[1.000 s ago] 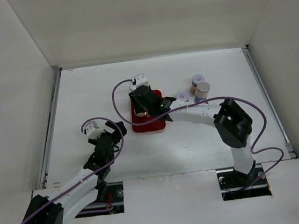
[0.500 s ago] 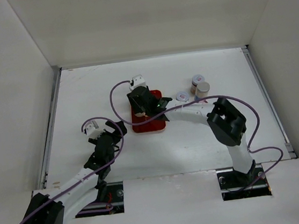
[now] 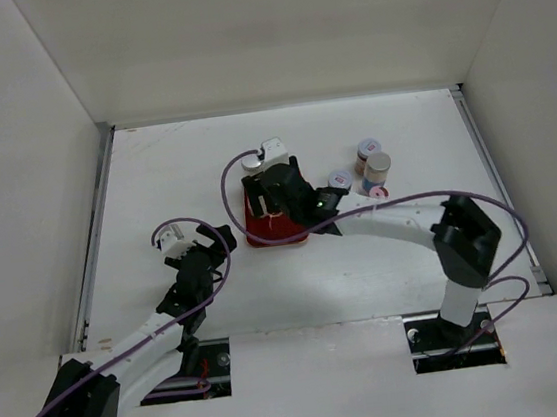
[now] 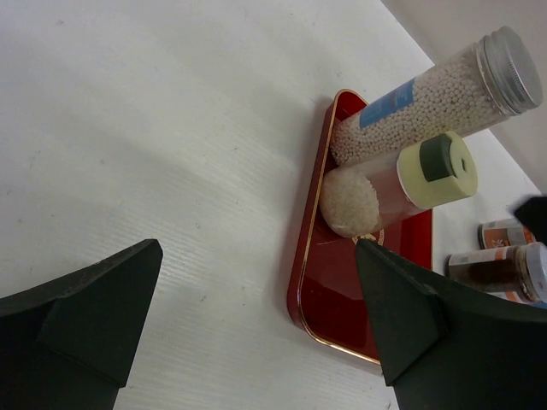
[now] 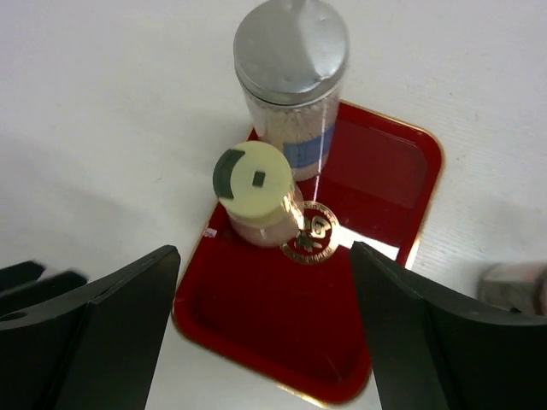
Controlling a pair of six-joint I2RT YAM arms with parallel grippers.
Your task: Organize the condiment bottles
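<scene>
Two condiment bottles stand on the left part of the red tray [image 5: 282, 342]: a tall one of white beads with a silver cap [image 5: 292, 51] and a shorter one with a yellow-green cap [image 5: 253, 179]. My right gripper [image 5: 265, 252] hovers open above the tray just in front of the yellow-green bottle, holding nothing. In the top view the right gripper [image 3: 271, 201] covers most of the tray [image 3: 274, 235]. My left gripper [image 4: 256, 256] is open over bare table to the left of the tray [image 4: 342, 299], empty. Both bottles show there: silver cap [image 4: 436, 94], yellow-green cap [image 4: 402, 184].
More bottles stand on the table right of the tray: a pink-rimmed one [image 3: 367, 149], a tan-capped one [image 3: 378, 165] and a purple-rimmed one [image 3: 339, 177]. White walls enclose the table on three sides. The right arm's forearm stretches across the table in front of those bottles.
The right jaws have opened and let go of the yellow-green-capped bottle, which now stands on the tray. The right arm's elbow swung to the right. The left arm has not moved.
</scene>
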